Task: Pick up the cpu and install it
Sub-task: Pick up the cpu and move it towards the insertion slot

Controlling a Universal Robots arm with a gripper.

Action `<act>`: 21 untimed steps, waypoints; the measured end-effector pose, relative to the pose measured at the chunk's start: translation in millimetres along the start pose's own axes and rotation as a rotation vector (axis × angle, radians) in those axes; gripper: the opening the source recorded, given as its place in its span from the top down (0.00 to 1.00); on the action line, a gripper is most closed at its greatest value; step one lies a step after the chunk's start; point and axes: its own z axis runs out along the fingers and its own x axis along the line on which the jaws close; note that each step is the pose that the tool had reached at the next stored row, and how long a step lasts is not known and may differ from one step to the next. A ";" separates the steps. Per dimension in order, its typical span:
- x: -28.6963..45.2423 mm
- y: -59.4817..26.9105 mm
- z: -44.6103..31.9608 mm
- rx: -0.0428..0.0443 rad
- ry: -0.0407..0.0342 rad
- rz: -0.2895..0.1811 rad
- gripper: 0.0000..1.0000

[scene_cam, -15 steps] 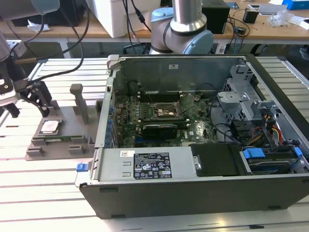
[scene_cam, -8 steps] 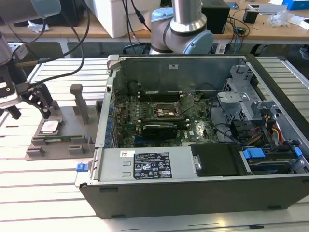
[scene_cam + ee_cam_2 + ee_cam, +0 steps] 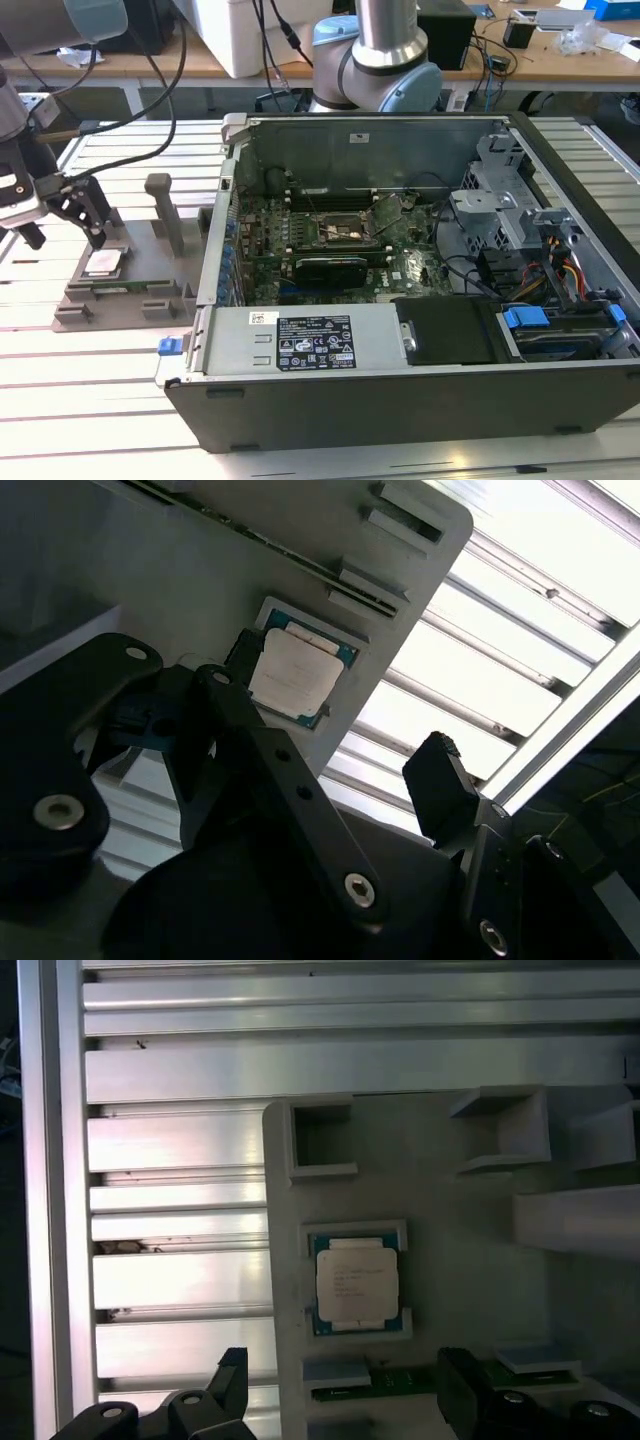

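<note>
- Though probably light and rigid, treat the small flat square cpu [image 3: 357, 1285], pale silver metal on top with a darker thin rim, as fragile: likely delicate underneath, so no hard squeeze and no tilt.
- Judge the smooth metal top slippery and hard to hold by its face; better taken by two opposite thin edges, kept level.
- Lies flat, top up, in a shallow square recess of the large grey plastic fixture [image 3: 450, 1210] with upright posts.
- Expect little room at the rim: raised lips of the recess sit tight against two sides, which seems to leave the other two sides freer for fingertips.
- Rests with its fixture on the slatted aluminium desk [image 3: 180, 1070], at the exterior view's left, right beside the open black computer case [image 3: 400, 410].
- Black two-fingered hand [image 3: 345, 1360]: spread wide, carrying nothing, hovering over the fixture.
- Not in contact with the cpu in any view.
- In the second wrist view, cpu seen through the gap between the two black fingers [image 3: 262, 760], nearer one than the other.
- In the first wrist view, just past the fingertips, roughly on the line midway between them.
- In the exterior view, just below and beside the nearer finger; cannot tell how high above.
</note>
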 end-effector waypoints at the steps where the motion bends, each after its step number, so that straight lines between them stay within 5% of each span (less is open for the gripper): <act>1: 0.0 0.0 1.6 0.0001 0.0000 0.000 0.16; 16: 0.6 0.1 27.5 0.0006 0.0000 0.000 0.16; 21: -5.9 6.3 32.4 0.0019 -0.0001 -0.007 0.16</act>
